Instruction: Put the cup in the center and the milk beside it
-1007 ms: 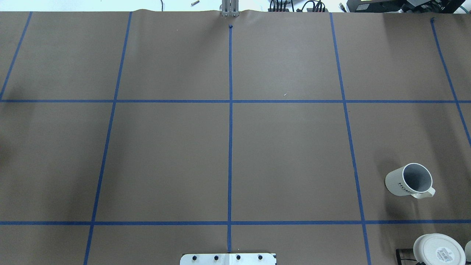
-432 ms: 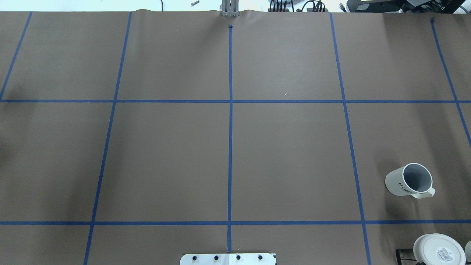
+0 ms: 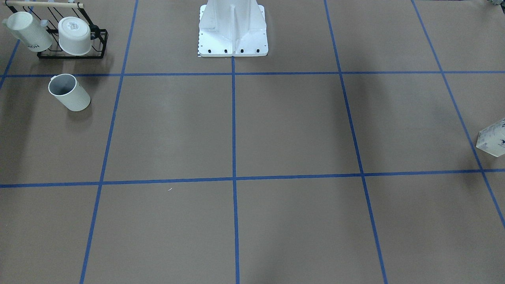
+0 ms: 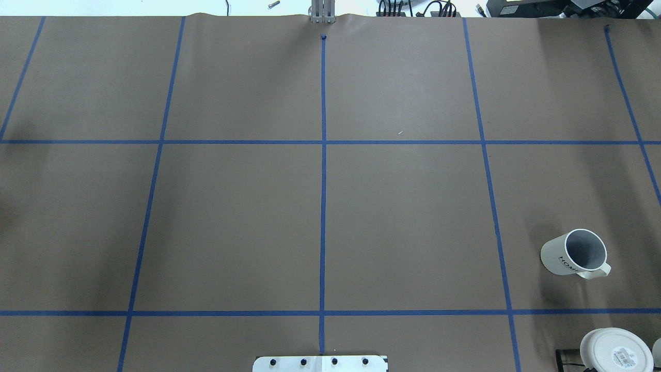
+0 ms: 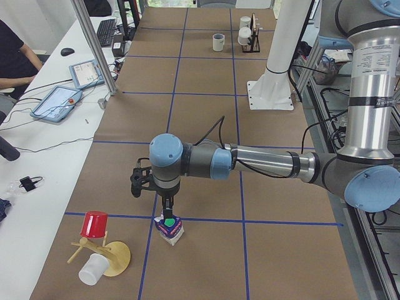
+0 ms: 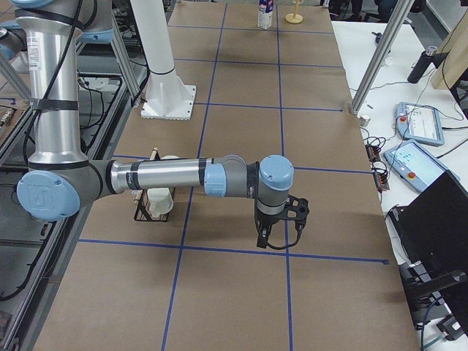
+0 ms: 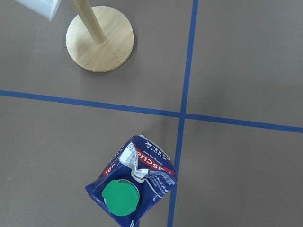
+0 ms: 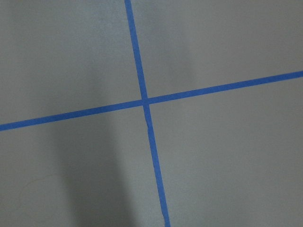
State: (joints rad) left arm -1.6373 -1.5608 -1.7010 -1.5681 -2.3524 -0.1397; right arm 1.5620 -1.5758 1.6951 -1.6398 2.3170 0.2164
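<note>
The cup (image 4: 573, 253), a white mug with a grey inside, a small handle and dark lettering on one side, stands alone at the right of the overhead view. It also shows in the front view (image 3: 69, 92). The milk (image 7: 132, 187), a dark-blue and white carton with a green cap, stands upright beside a tape crossing and at the front view's edge (image 3: 492, 138). My left gripper (image 5: 164, 205) hangs just above the carton (image 5: 169, 229); I cannot tell its state. My right gripper (image 6: 276, 235) hovers over a tape crossing (image 8: 144, 100); it is open. The center (image 4: 323, 142) is bare.
A black wire rack (image 3: 71, 54) near the cup holds two other white cups. A wooden stand (image 5: 106, 256) with a red cup and a white cup is close to the milk; its round base (image 7: 100, 39) shows in the left wrist view. The white pedestal (image 3: 232, 27) stands at the robot's side.
</note>
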